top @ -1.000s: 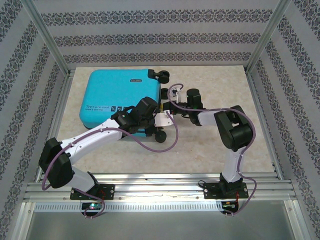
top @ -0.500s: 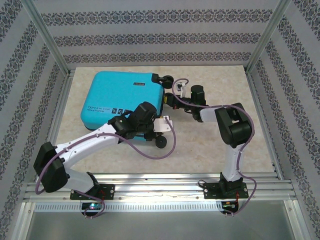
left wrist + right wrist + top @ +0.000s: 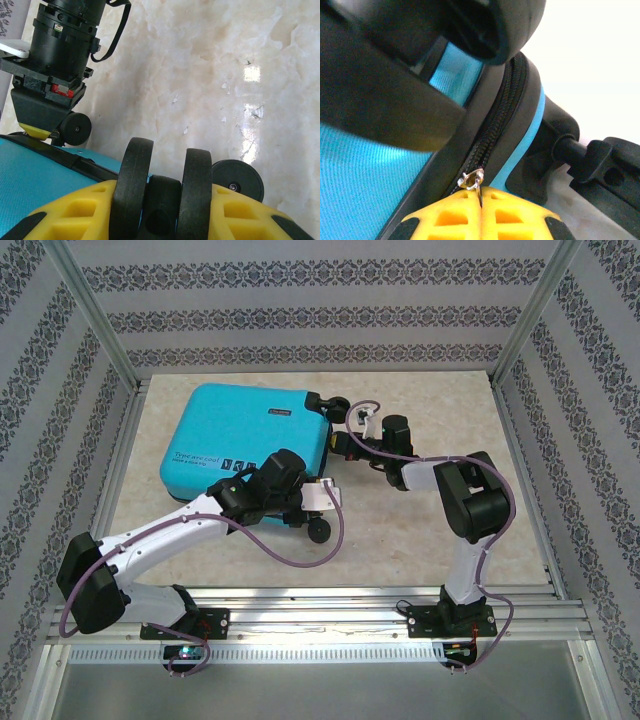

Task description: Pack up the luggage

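The luggage (image 3: 240, 435), lying flat toward the far-left corner of the table (image 3: 420, 530), looked stiff, slick and apt to roll, best held by small fittings: the left gripper (image 3: 160, 200) clamped a twin wheel (image 3: 132, 190), and the right gripper (image 3: 481, 207) pinched what seemed its zipper pull (image 3: 471, 179).

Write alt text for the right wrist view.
The right tool, yellow fingers pressed together, pinches the metal zipper pull on the black zipper of the turquoise luggage. A blurred black wheel looms above.
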### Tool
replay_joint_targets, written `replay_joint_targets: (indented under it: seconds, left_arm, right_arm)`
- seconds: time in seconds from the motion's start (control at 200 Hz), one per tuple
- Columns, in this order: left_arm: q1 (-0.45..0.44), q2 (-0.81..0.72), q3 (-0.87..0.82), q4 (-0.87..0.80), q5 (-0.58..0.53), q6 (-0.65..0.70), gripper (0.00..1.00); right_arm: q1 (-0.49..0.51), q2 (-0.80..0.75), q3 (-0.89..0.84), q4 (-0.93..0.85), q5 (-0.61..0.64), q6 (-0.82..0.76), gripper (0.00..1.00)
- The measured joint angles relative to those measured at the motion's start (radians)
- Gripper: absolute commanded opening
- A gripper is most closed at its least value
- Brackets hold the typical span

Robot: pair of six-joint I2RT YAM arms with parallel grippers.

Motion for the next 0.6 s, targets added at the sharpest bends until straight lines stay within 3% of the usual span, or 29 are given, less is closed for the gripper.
replay_joint_targets:
  seconds: [0.1,0.21,0.255,0.599]
  left_arm:
    - [-0.002,-0.003,-0.003,0.008,0.002,0.0,0.18]
    - [-0.006,-0.013,-0.021,0.029,-0.006,-0.003,0.52]
    - [-0.006,-0.022,-0.033,0.045,-0.006,-0.034,0.6]
    - [-0.011,-0.111,-0.148,0.229,-0.112,-0.208,0.66]
  right_arm:
    - [-0.004,0.0,0.002,0.0,0.004,0.008,0.0]
    - [-0.006,0.0,0.002,0.0,0.003,0.011,0.0]
    - [-0.006,0.0,0.002,-0.001,0.006,0.011,0.0]
    - [-0.085,-0.084,-0.114,0.023,0.115,0.011,0.0]
